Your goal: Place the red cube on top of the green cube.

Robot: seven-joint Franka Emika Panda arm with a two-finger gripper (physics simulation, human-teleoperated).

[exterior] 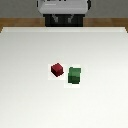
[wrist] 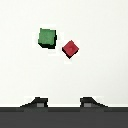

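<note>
The gripper (wrist: 64,103) shows in the wrist view only as two dark fingertips (wrist: 37,103) set well apart with bare table between them, so it stands open and holds nothing; it hangs above the table (exterior: 25,90), clear of both blocks. Beyond those tips lies the red cube (wrist: 71,48), turned cornerwise to the line of the fingers, and just beside it the green cube (wrist: 47,38), sitting squarer; the two are close together, and a clear strip of table parts them and they do not touch. In the exterior view the red cube (exterior: 57,69) sits near the middle of the table, with the green cube (exterior: 75,75) next to it on the exterior view's right. The red one looks like a small, rigid, plain block, likely light and not fragile, with flat smooth faces that could slip if pinched across corners; the sound hold is on two opposite flat sides, fingers turned to match its rotation, and on the pair of faces that keeps a fingertip from nudging the green neighbour. Counted: one red cube, one green cube, one gripper with two fingers, one table
</note>
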